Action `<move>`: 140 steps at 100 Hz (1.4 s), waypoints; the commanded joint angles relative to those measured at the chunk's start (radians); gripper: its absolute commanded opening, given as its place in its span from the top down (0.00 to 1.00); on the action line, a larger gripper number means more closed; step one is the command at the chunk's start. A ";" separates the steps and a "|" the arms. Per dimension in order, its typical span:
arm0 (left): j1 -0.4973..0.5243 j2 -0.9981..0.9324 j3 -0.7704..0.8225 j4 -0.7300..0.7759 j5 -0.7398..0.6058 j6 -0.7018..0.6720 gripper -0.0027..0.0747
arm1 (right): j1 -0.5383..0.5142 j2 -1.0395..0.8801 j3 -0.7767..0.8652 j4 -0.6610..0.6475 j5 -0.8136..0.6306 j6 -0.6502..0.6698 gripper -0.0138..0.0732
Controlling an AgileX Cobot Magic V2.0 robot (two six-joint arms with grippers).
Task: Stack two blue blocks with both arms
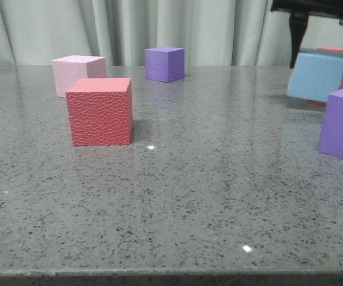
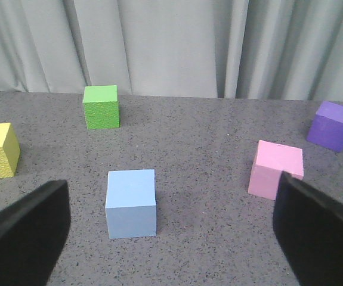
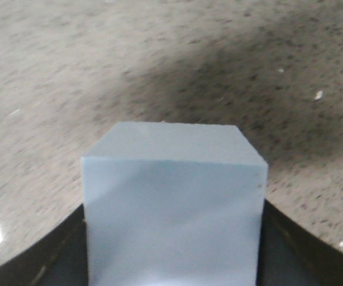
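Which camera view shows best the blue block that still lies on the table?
The left wrist view: the free blue block sits whole on the table, seen between the open left jaws. The front view does not show it. The right wrist view shows only the other blue block, held by the right jaws.

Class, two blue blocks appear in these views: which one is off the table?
The blue block clamped in the right gripper, tilted above the table. The other blue block sits flat on the table, before the open left gripper.

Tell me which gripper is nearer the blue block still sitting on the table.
Left. The left gripper hangs open above and well back from the resting blue block. The right gripper holds the other blue block elsewhere, lifted.
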 commanded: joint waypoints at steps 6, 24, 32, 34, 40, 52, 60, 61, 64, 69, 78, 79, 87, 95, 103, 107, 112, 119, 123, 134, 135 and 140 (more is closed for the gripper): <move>0.002 0.006 -0.033 -0.011 -0.078 -0.013 0.11 | 0.064 -0.092 -0.064 -0.009 0.000 -0.020 0.67; 0.002 0.006 -0.033 -0.012 -0.077 -0.013 0.11 | 0.174 -0.086 -0.148 -0.008 -0.014 -0.020 0.67; 0.002 0.006 -0.033 -0.012 -0.077 -0.013 0.11 | 0.224 -0.077 -0.180 -0.008 -0.038 -0.007 0.67; 0.002 0.006 -0.033 -0.012 -0.077 -0.013 0.11 | 0.235 -0.073 -0.189 -0.008 -0.042 -0.003 0.67; 0.002 0.006 -0.033 -0.012 -0.077 -0.013 0.11 | 0.262 -0.056 -0.218 -0.007 -0.043 0.005 0.67; 0.002 0.006 -0.033 -0.012 -0.077 -0.013 0.11 | 0.315 0.010 -0.288 -0.006 -0.002 0.007 0.67; 0.002 0.006 -0.033 -0.012 -0.077 -0.013 0.11 | 0.355 0.059 -0.345 -0.005 0.024 0.008 0.67; 0.002 0.006 -0.033 -0.012 -0.077 -0.013 0.11 | 0.358 0.064 -0.355 -0.005 0.026 0.008 0.67; 0.002 0.006 -0.033 -0.012 -0.077 -0.013 0.11 | 0.370 0.086 -0.377 -0.005 0.032 0.012 0.67; 0.002 0.006 -0.033 -0.012 -0.077 -0.013 0.11 | 0.393 0.117 -0.416 -0.005 0.037 0.015 0.67; 0.002 0.006 -0.033 -0.012 -0.077 -0.013 0.11 | 0.416 0.176 -0.488 -0.008 0.050 0.027 0.67; 0.002 0.006 -0.033 -0.012 -0.077 -0.013 0.11 | 0.419 0.180 -0.499 -0.008 0.052 0.028 0.67; 0.002 0.006 -0.033 -0.012 -0.077 -0.013 0.11 | 0.423 0.231 -0.551 -0.010 0.067 0.036 0.67; 0.002 0.006 -0.033 -0.012 -0.076 -0.013 0.11 | 0.423 0.270 -0.590 -0.012 0.081 0.041 0.67; 0.002 0.006 -0.033 -0.012 -0.071 -0.013 0.11 | 0.423 0.290 -0.601 -0.013 0.082 0.041 0.67; 0.002 0.006 -0.033 -0.012 -0.071 -0.013 0.11 | 0.423 0.295 -0.601 -0.013 0.082 0.041 0.67; 0.002 0.006 -0.033 -0.012 -0.070 -0.013 0.11 | 0.423 0.297 -0.601 -0.014 0.078 0.041 0.67; 0.002 0.006 -0.033 -0.012 -0.070 -0.013 0.11 | 0.423 0.297 -0.601 -0.013 0.049 0.041 0.67; 0.002 0.006 -0.033 -0.012 -0.070 -0.013 0.11 | 0.423 0.297 -0.601 -0.013 0.032 0.041 0.67; 0.002 0.006 -0.033 -0.012 -0.070 -0.013 0.11 | 0.423 0.297 -0.601 -0.008 0.015 0.041 0.67; 0.002 0.006 -0.033 -0.012 -0.070 -0.013 0.11 | 0.423 0.297 -0.601 -0.007 0.015 0.041 0.67; 0.002 0.006 -0.033 -0.012 -0.070 -0.013 0.11 | 0.423 0.297 -0.601 0.000 0.019 0.040 0.67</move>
